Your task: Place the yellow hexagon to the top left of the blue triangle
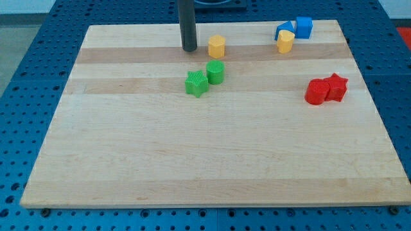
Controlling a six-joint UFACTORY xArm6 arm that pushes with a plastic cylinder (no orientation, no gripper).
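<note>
The yellow hexagon [217, 46] stands near the view's top, a little right of centre. My tip [189, 49] rests on the board just to the hexagon's left, with a small gap between them. The blue triangle [282, 29] sits at the view's top right, well to the right of the hexagon. A second yellow block [285, 42] touches the triangle's lower edge, and a blue cube [304, 27] sits against the triangle's right side.
A green star [196, 84] and a green cylinder [215, 72] sit together just below the hexagon. A red cylinder [316, 92] and a red star [336, 87] touch at the right. The wooden board [192, 160] lies on a blue perforated table.
</note>
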